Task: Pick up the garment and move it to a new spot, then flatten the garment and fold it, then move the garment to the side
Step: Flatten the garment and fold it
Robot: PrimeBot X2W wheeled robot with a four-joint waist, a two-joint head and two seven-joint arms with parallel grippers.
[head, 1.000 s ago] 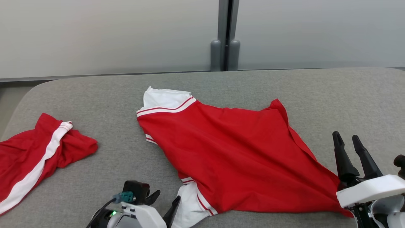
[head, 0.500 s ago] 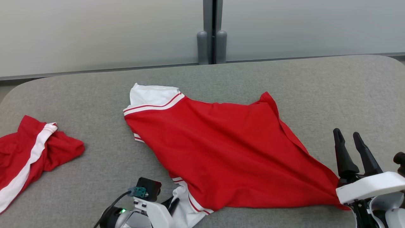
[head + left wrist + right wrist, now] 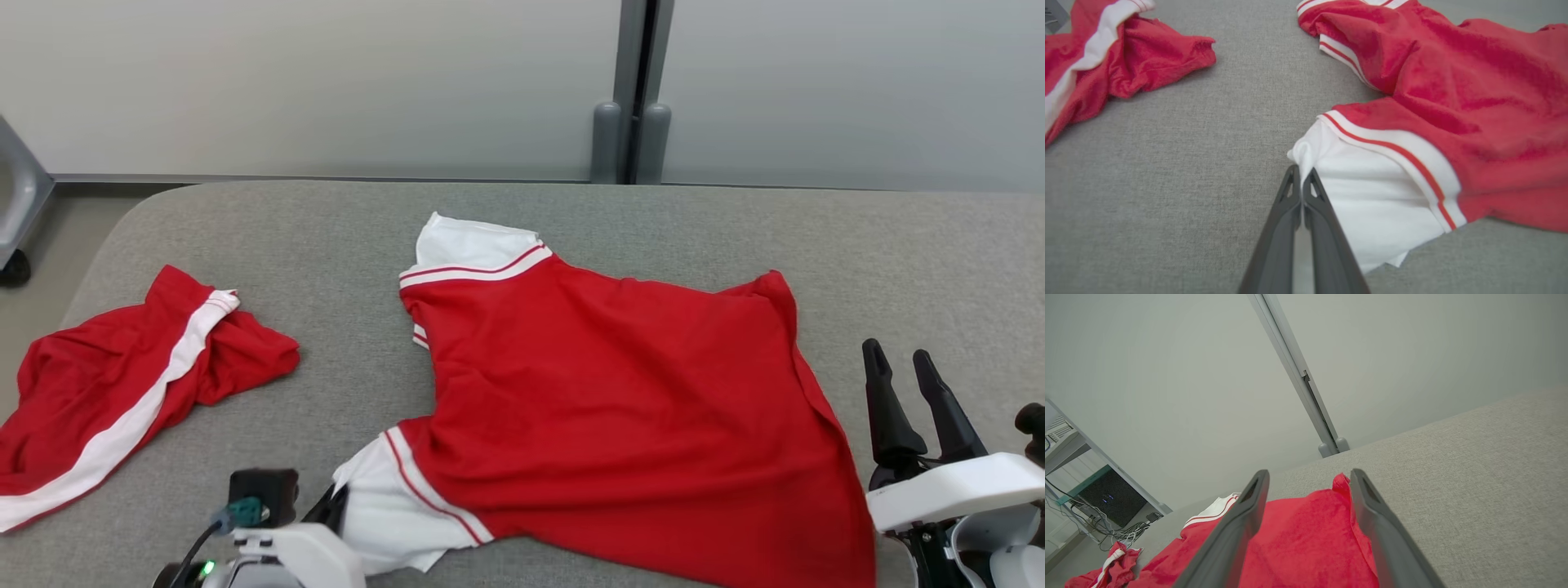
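Garment sleeve [image 3: 1372, 196] in left end effector [image 3: 1301, 173]

No text, label, brand, number or sign could be read anywhere in the views.
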